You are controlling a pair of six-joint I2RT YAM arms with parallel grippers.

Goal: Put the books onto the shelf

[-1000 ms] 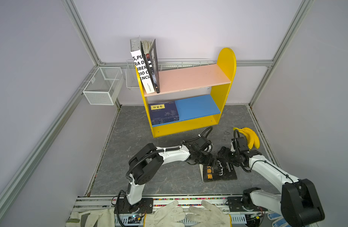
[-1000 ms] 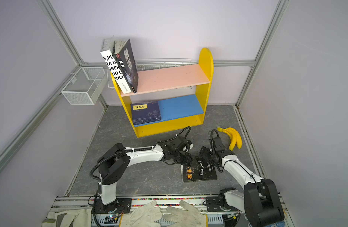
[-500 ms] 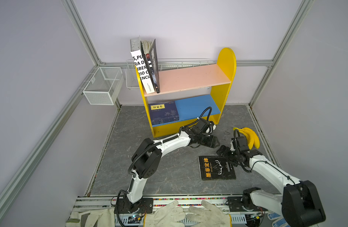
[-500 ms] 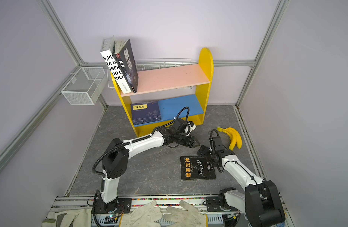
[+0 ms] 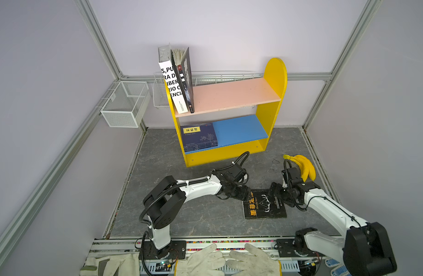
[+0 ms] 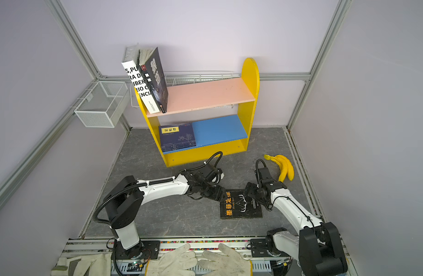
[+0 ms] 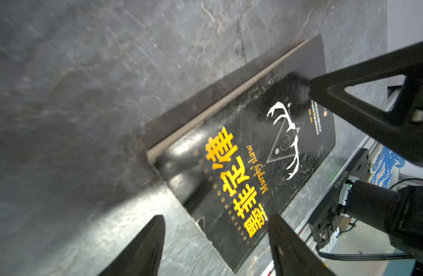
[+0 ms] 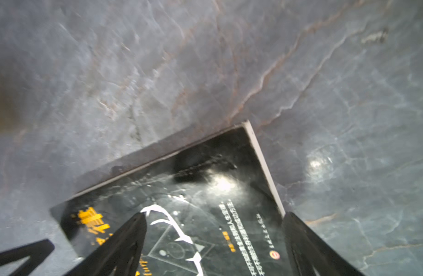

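A glossy black paperback with gold lettering lies flat on the veined grey stone floor, in front of the yellow shelf and apart from it. My left gripper hangs spread over one corner and my right gripper over another (both open, holding nothing). Bare floor surrounds the book's other edges.
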